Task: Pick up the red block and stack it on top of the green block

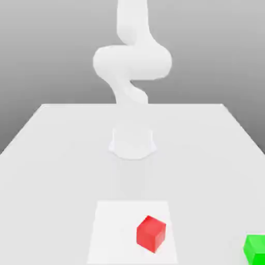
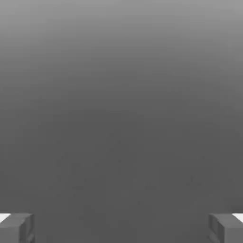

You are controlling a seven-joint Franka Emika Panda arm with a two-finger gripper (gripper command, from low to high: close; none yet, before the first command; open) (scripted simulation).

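Nearest to the exterior camera, the green block [image 1: 255, 248] sits at the table's front edge on the exterior view's right, partly cut by the frame. A little further in, the red block [image 1: 151, 233] rests on a paler square patch [image 1: 116, 227] of the white table [image 1: 62, 155], turned so that one vertical edge faces the camera. The two blocks are well apart. Behind them stands the arm's round base [image 1: 132, 142], and the white arm [image 1: 132, 62] rises out of the frame.

In the hand view the gripper [image 2: 121, 228] has its two fingertips [image 2: 16, 227] spread wide, with only grey background between them. In my judgement the red block lies far below and forward of the fingers, so the hand must first descend toward it and perhaps rotate to meet its flat faces.
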